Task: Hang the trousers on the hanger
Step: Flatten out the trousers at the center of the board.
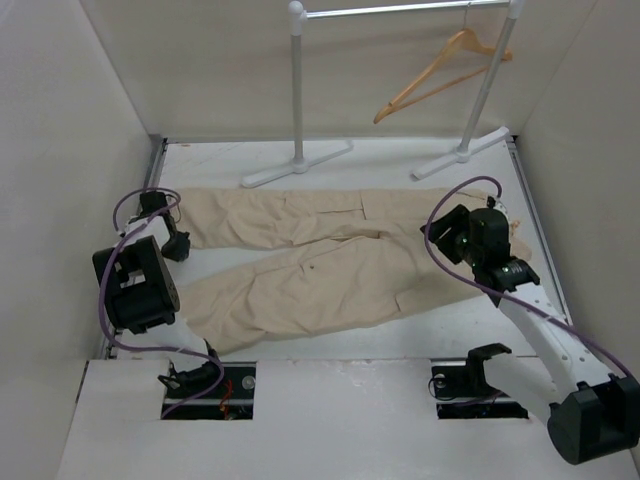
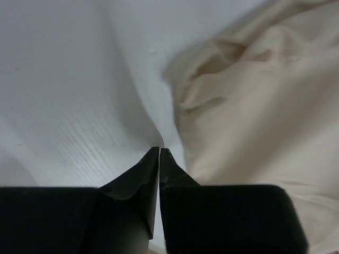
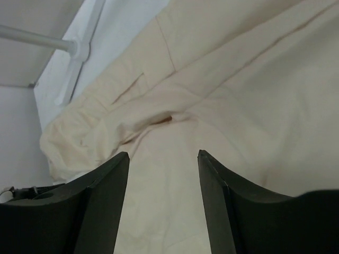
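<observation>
Trousers: one beige pair point(image 1: 330, 265), lying flat on the white table point(image 1: 330, 345) and well apart from the hanger.
Long axis: left to right across the table; the waist end is at the right, and both leg ends point left.
Legs: two, splayed into a narrow V. The far leg runs toward the left gripper, and the near leg slants toward the table's near-left corner.
Pockets: a flapped side pocket point(image 1: 412, 296) shows on the near leg, and a slit pocket shows in the right wrist view.
Hanger: one, light wood point(image 1: 440, 75), hooked on the top rail of the garment rack and hanging tilted. Its lower end points down-left and its upper end is near the right upright.
Garment rack: one, white point(image 1: 297, 100), with two uprights, each on a flat foot at the far edge of the table.
Left gripper: point(image 2: 160, 150) fingertips pressed together with nothing seen between them. It is over the white surface just beside the hem of the far leg.
Right gripper: point(image 3: 161, 153) fingers set well apart and holding nothing, with beige cloth below the gap at the waist end.
Cables: purple point(image 1: 125, 215), one looping along each arm.
</observation>
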`<state>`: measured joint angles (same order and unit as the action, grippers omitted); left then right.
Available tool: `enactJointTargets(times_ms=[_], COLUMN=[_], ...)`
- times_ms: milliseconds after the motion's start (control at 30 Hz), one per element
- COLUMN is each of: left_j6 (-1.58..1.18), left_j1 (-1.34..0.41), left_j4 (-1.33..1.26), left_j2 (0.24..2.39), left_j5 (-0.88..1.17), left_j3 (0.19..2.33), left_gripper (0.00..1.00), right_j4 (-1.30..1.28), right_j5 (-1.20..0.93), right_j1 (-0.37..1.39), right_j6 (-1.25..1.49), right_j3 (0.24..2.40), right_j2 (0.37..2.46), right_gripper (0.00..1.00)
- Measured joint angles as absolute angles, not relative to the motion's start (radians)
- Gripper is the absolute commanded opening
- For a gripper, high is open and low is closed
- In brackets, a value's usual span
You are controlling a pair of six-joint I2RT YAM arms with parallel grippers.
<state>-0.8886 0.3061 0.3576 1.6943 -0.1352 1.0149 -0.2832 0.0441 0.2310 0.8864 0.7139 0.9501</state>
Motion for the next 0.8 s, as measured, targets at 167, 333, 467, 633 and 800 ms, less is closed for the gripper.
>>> enactJointTargets(times_ms=[167, 333, 467, 633, 800], left_j6=[-0.899, -0.879, -0.863, -0.877, -0.918], left_j1=[0.399, 0.453, 0.409, 0.333, 0.334], left_j4=[0.403, 0.439, 0.377, 0.31, 0.262], left_j2=[1.633, 1.499, 1.498, 1.597, 1.668], left_j5=[-0.177, -0.237, -0.164, -0.06, -0.028], left_j3=[0.959, 0.949, 0.949, 0.948, 0.952], left_gripper=[0.0, 0.24, 0.39, 0.4, 0.34], right_j4=[-0.329, -0.342, -0.336, -0.337, -0.336], right_j5=[0.041, 0.033, 0.017, -0.01, -0.026], right_j1=[0.23, 0.231, 0.244, 0.281, 0.305], right_j6=[0.882, 0.86, 0.841, 0.824, 0.812], right_j3=[0.649, 0.644, 0.644, 0.644, 0.636], right_j2=[0.91, 0.91, 0.944, 0.973, 0.948], right_gripper=[0.66, 0.71, 0.71, 0.71, 0.71])
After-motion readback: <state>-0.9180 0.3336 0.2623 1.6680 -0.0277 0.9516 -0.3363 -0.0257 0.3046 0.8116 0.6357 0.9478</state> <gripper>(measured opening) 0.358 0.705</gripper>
